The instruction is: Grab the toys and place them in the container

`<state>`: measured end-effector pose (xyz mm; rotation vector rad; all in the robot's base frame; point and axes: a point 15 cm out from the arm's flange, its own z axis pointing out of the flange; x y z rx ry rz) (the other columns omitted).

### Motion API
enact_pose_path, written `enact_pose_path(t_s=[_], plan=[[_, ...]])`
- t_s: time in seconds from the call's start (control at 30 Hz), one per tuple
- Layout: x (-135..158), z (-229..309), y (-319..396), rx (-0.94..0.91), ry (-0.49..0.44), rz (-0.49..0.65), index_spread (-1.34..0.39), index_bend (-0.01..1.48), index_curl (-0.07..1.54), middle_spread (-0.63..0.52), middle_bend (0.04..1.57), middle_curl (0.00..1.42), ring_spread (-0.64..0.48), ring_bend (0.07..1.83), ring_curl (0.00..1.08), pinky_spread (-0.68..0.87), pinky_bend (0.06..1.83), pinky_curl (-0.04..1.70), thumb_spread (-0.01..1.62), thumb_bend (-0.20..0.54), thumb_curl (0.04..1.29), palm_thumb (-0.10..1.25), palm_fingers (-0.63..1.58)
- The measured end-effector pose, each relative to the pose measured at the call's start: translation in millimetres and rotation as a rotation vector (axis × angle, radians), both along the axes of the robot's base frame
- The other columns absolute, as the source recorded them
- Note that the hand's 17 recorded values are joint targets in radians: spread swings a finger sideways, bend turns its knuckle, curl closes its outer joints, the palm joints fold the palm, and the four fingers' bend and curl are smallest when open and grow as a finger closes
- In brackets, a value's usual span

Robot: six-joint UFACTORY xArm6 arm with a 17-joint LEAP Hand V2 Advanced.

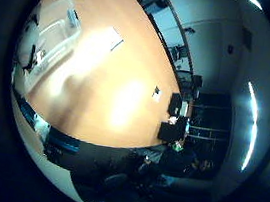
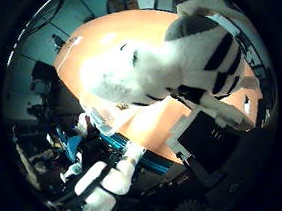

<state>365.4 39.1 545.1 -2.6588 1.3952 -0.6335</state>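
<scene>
One white plush toy with black stripes (image 2: 177, 67) close against the robot hand (image 2: 210, 144), grasp state cannot be told, one clear container (image 1: 59, 32) on orange surface (image 1: 120, 99) well below.

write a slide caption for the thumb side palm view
White plush toy with black stripes, close to the palm, above the orange table.

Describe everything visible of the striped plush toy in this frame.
The plush toy is white and fluffy-looking, with black stripes and a grey patch, apparently a soft stuffed animal. It fills much of the thumb side view, so it sits close to the palm, above the orange table. A white and black part of the hand lies against its striped side. Whether the fingers close round it cannot be seen, and its far side is hidden.
</scene>
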Motion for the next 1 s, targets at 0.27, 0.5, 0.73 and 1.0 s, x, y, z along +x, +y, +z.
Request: enact_pose_path(t_s=[0.27, 0.5, 0.73, 1.0], plan=[[-2, -21, 92, 0.033, 0.040, 0.090, -0.39, 1.29, 0.58, -0.47, 0.49, 0.47, -0.08, 0.18, 0.12, 0.36, 0.18, 0.15, 0.87, -0.021, 0.45, 1.06, 0.48], [1, -42, 121, 0.027, 0.077, 0.105, -0.39, 1.29, 0.58, -0.46, 0.49, 0.48, -0.08, 0.18, 0.13, 0.36, 0.18, 0.15, 0.87, -0.021, 0.45, 1.06, 0.48], [15, -48, 137, 0.048, 0.052, 0.109, -0.39, 1.29, 0.58, -0.47, 0.50, 0.49, -0.08, 0.18, 0.13, 0.36, 0.17, 0.15, 0.87, -0.021, 0.45, 1.06, 0.49], [33, -51, 154, 0.078, 0.008, 0.107, -0.45, 0.74, 0.43, -0.33, 0.39, 0.46, -0.03, 0.32, 0.20, 0.38, 0.34, 0.21, 0.90, -0.039, 0.43, 0.97, 0.25]])
